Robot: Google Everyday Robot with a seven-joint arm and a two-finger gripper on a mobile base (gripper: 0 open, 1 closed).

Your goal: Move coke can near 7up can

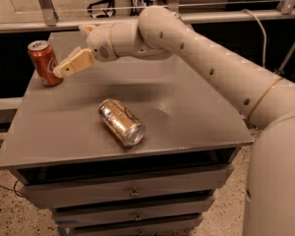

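**Ops:** Gripper status?

**Me:** I have the gripper [71, 50] just right of the coke can [45, 63], around its mid-height. The fingers are spread with nothing between them. The lower finger [74, 64] is a tan, flat-sided wedge with its tip right at the can's wall. I can't tell whether it touches or sits just off. The upper finger pokes out above and to the right of the coke can's top, apart from it.

**Ops:** And the can itself?

**Me:** It's upright, a glossy red cylinder with white cursive lettering and a silver lid. It stands on the table [196, 117], by the far left corner.

**Ops:** Anything close to it?

**Me:** One shiny gold-bronze can [122, 122] lies on its side, nearer me and to the right of the coke can, well apart from it. Its metal wall shows crinkled reflections, and a silver end faces front-right.

**Ops:** Surface?

**Me:** Flat matte grey top, faintly speckled, with square edges. Grey drawers [132, 193] with small round knobs sit underneath.

**Ops:** Arm?

**Me:** The arm [211, 68] has a smooth cream shell in rounded tubular segments dotted with small dark holes. It comes in from the right of the coke can.
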